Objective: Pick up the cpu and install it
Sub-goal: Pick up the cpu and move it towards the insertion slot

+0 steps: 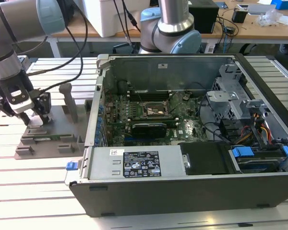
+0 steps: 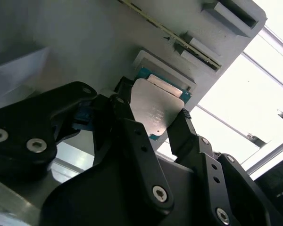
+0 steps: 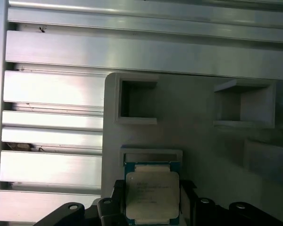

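At the exterior view's left the gripper [image 1: 34, 117] hangs low over a grey tray [image 1: 57, 127] on the slatted table [image 1: 33, 191]. A green memory stick [image 1: 44, 139] lies in one of the tray's slots. Further right stands the open case [image 1: 182, 191]. Inside it lies the board [image 1: 120, 120], with the socket [image 1: 156, 111] near the middle and a black card [image 1: 146, 128] just in front. Cables and a blue tab [image 1: 242, 153] crowd the case's right end.

Both wrist views give the close detail. The cpu [image 2: 155, 106] [image 3: 152, 195] sits silvery side up between the black fingers [image 2: 127, 117], which are clamped on two opposite edges. It is at its shallow pocket [image 3: 151, 155] in the tray, and I cannot tell whether it is lifted clear. The first wrist view adds two square recesses [image 3: 137, 99] further along the tray, beside the table's slats
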`<action>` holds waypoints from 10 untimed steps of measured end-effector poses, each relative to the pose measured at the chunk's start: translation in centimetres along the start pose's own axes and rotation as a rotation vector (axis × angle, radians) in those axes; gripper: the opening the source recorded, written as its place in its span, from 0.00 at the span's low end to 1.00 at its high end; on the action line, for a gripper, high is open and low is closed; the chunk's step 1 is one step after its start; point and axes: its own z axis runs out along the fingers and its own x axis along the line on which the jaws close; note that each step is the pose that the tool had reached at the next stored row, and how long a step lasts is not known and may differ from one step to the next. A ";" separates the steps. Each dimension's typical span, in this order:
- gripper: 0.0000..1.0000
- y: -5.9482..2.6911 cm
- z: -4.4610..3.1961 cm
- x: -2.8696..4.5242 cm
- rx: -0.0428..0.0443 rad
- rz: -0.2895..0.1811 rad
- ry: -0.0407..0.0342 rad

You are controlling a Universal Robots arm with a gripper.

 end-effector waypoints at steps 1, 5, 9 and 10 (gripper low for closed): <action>0.54 0.00 -0.22 -0.01 0.0000 0.000 0.0000; 0.54 -0.01 -0.83 -0.02 0.0000 0.000 0.0000; 0.54 -0.02 -1.55 -0.05 0.0000 0.000 -0.0001; 0.54 -0.02 -1.78 -0.05 0.0000 0.000 -0.0001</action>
